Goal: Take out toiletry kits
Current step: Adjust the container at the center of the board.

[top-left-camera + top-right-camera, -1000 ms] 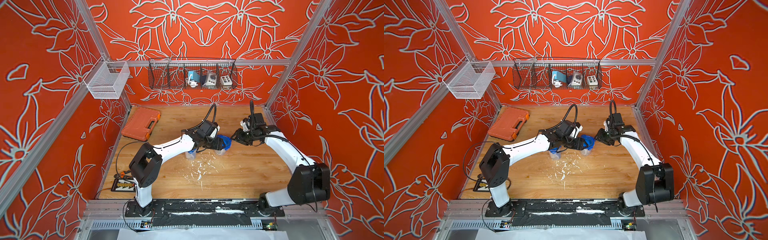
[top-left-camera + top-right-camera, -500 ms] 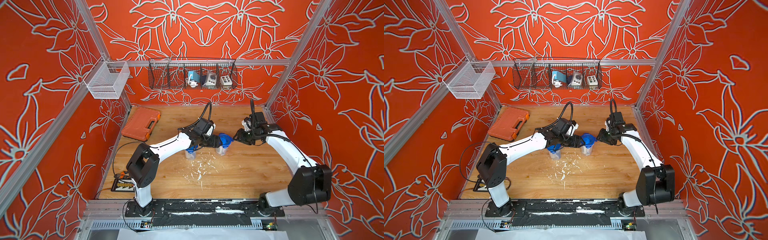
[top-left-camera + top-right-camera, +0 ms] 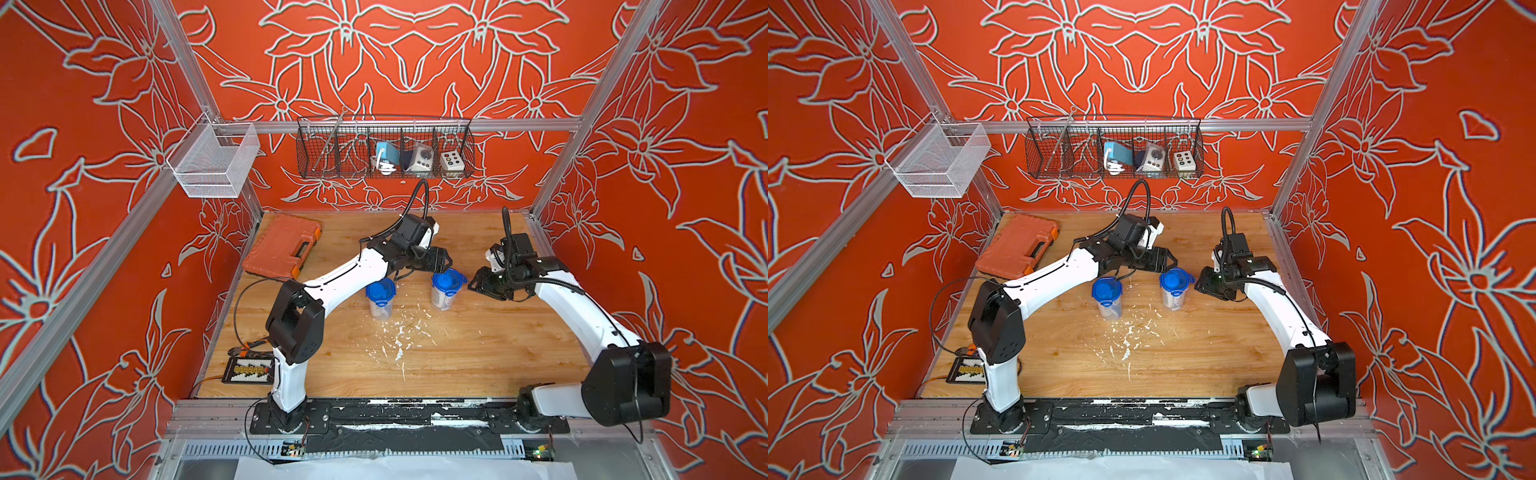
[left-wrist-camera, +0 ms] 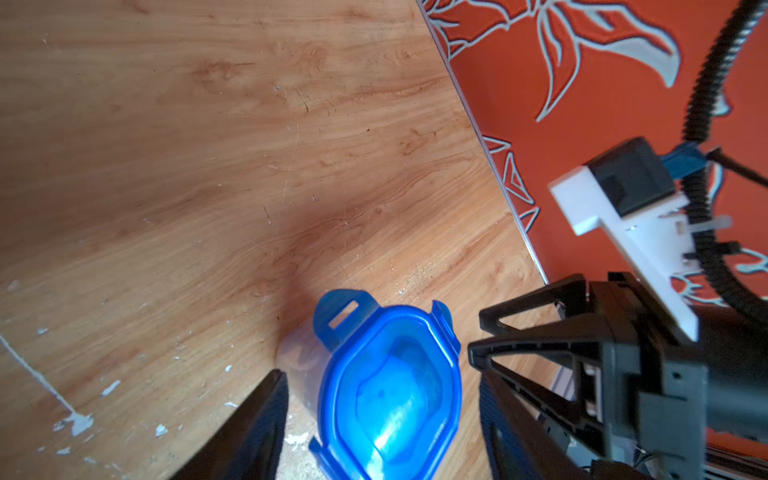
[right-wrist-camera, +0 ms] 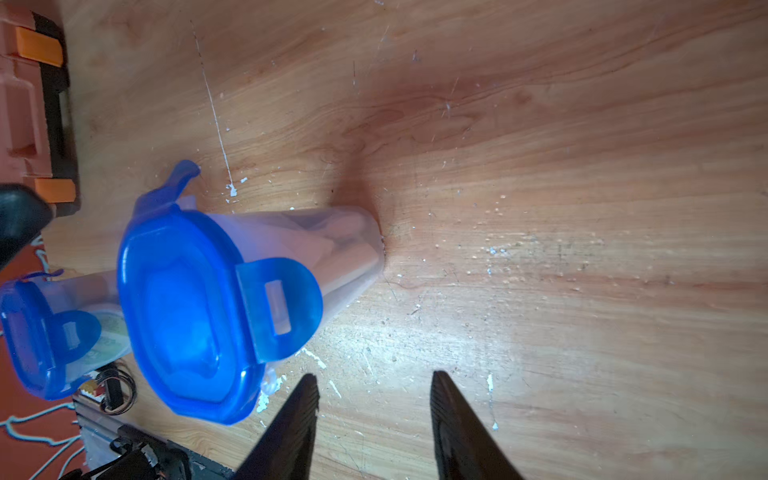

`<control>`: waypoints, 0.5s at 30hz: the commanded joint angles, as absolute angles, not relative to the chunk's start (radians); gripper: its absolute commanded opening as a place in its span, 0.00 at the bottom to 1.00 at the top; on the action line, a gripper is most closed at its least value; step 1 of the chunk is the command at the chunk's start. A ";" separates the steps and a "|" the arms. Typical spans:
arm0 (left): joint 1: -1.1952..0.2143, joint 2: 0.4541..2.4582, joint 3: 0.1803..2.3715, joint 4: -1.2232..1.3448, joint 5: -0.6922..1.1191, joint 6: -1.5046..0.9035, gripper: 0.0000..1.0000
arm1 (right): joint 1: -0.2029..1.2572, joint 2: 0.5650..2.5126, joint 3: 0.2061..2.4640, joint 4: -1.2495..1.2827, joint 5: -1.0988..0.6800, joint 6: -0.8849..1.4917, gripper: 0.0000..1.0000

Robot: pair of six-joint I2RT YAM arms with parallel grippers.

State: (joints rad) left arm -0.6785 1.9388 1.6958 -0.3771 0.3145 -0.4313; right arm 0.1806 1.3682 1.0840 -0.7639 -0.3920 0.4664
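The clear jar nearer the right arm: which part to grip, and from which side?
Grip the clear body just under the blue lid, level, from the right arm's side, where the right gripper stands open. The jar is upright and narrows toward its base; raised tabs probably make the lid a poor hold.

Bright, even light was recorded. Soft shadow was cast on the table [image 5: 395, 116]; glare and blur were noted on the blue lid [image 4: 390, 399].
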 commanded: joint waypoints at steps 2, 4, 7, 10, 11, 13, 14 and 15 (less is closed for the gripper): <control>-0.673 1.999 1.738 -0.476 0.273 -0.357 0.64 | 0.187 1.410 1.102 -0.731 -0.440 0.492 0.47; -0.672 1.992 1.723 -0.477 0.274 -0.347 0.60 | 0.186 1.436 1.123 -0.731 -0.436 0.498 0.47; -0.672 1.972 1.685 -0.461 0.295 -0.346 0.54 | 0.187 1.468 1.152 -0.736 -0.415 0.501 0.46; -0.673 1.962 1.664 -0.469 0.319 -0.347 0.45 | 0.187 1.485 1.168 -0.720 -0.422 0.512 0.46; -0.674 1.958 1.656 -0.471 0.325 -0.349 0.43 | 0.187 1.491 1.174 -0.717 -0.426 0.514 0.46; -0.676 1.942 1.629 -0.465 0.335 -0.355 0.41 | 0.186 1.508 1.193 -0.716 -0.434 0.517 0.46; -0.679 1.933 1.617 -0.460 0.336 -0.359 0.41 | 0.186 1.514 1.200 -0.716 -0.436 0.517 0.46; -0.681 1.923 1.604 -0.455 0.337 -0.363 0.41 | 0.187 1.522 1.210 -0.716 -0.437 0.514 0.46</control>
State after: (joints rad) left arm -0.6758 1.9579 1.6424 -0.4213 0.3222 -0.3706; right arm 0.1818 1.5032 1.1667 -0.7319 -0.4210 0.5014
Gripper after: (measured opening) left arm 0.414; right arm 0.458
